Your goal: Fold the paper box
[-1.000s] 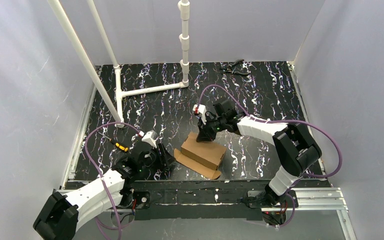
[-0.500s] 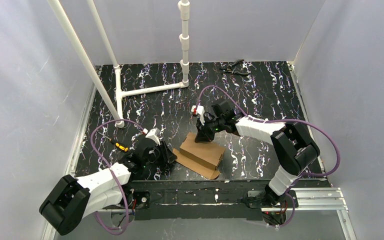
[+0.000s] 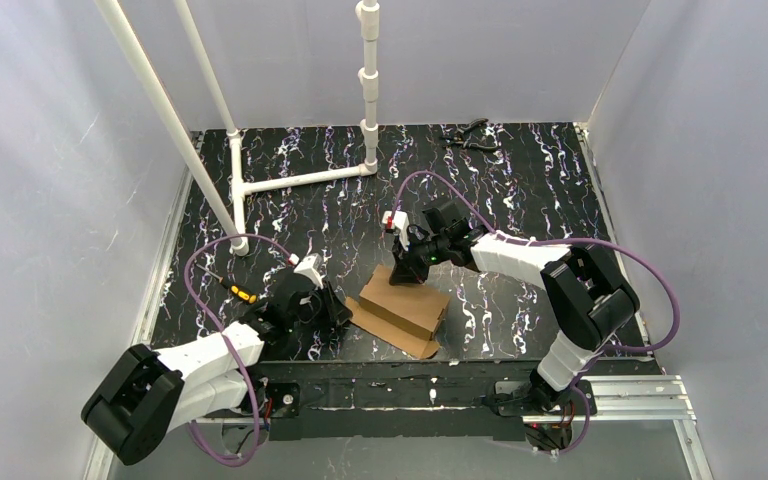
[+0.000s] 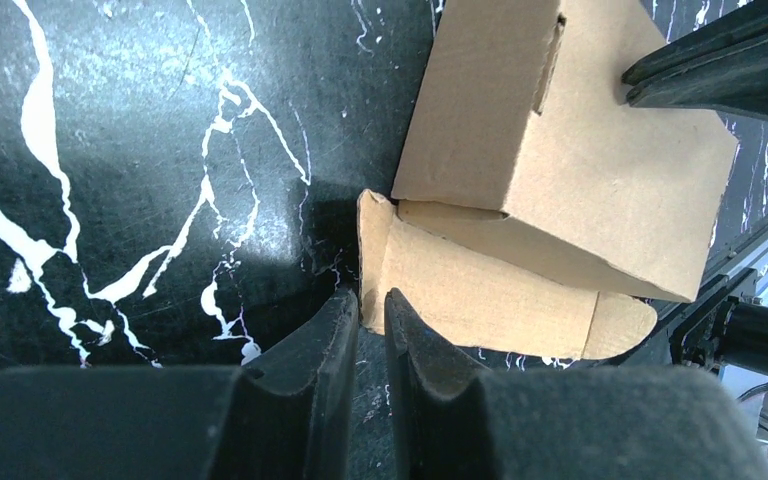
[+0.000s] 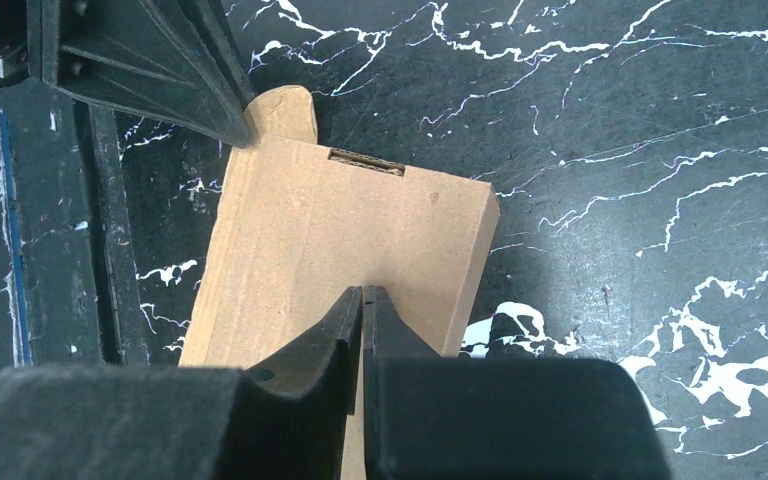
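From here I see the paper box (image 3: 405, 303) sitting on the bench (image 3: 520, 180) near its front edge, between the two arms and a little right of centre. It is a low brown block, already partly formed, with one flap (image 4: 480, 295) lying flat on the bench on the side towards the arm bases.

My left end effector (image 3: 337, 314) is down low at the box's left end. On the left wrist camera, its fingers are drawn almost together (image 4: 372, 300), and the upturned left edge of that flap sits in the thin slit between them, so it is pinching the cardboard there.

My right end effector (image 3: 404, 271) is at the far side of the box. On its own camera, the fingers are pressed together (image 5: 362, 292) with the tips over the box's top panel (image 5: 340, 240), near a small slot cut in it. I cannot tell whether any cardboard is caught between them.

A screwdriver (image 3: 238, 291) lies on the bench left of the left arm, well apart from the box. A white pipe frame (image 3: 300, 180) stands at the back left.
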Robot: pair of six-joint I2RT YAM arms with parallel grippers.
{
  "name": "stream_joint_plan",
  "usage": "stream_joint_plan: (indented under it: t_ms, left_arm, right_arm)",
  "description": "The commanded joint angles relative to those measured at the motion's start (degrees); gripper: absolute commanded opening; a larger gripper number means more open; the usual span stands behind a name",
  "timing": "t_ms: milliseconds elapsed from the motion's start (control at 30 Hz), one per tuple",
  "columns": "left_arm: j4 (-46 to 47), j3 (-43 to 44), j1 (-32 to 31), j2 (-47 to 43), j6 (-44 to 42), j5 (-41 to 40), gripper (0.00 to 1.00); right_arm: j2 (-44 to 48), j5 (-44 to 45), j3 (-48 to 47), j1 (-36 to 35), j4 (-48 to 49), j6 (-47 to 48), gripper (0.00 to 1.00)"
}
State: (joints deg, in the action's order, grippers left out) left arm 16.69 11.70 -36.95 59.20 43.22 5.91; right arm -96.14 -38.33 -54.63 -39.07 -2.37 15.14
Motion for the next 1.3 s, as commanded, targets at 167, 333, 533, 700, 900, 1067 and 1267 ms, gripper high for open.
stream_joint_plan:
  t_ms: [167,333,533,700,900,1067,1267]
  left_arm:
    - [0.5,2.6,-0.5,-1.4,-3.6,-0.7,0.15]
    - [1.0,3.1,-1.4,-1.2,-4.7,-0.5,0.04]
    - [1.1,4.0,-3.0,-1.4,-6.1,-0.2,0.0]
    - [1.0,3.8,-3.5,-1.9,-6.6,-0.5,0.0]
    - [1.0,2.9,-4.2,-3.0,-7.9,-1.2,0.0]
    - [0.9,1.9,-5.3,-3.3,-8.9,-2.6,0.0]
    - [0.9,0.6,-5.9,-3.9,-8.5,-5.0,0.0]
  right_arm:
    - [-2.4,1.4,-0.3,-0.9,-2.1,0.6,0.13]
    - [-2.4,1.6,-0.4,-1.0,-2.1,0.6,0.13]
    - [-2.9,2.4,-0.4,-1.5,-2.2,0.5,0.13]
    - [-3.2,2.9,-0.4,-1.8,-2.4,0.6,0.13]
    - [-3.9,4.9,-0.6,-1.9,-2.5,0.5,0.13]
    - [-4.1,5.8,-0.5,-2.0,-2.5,0.3,0.12]
    - [-1.1,0.4,-1.3,-2.1,-5.6,4.3,0.31]
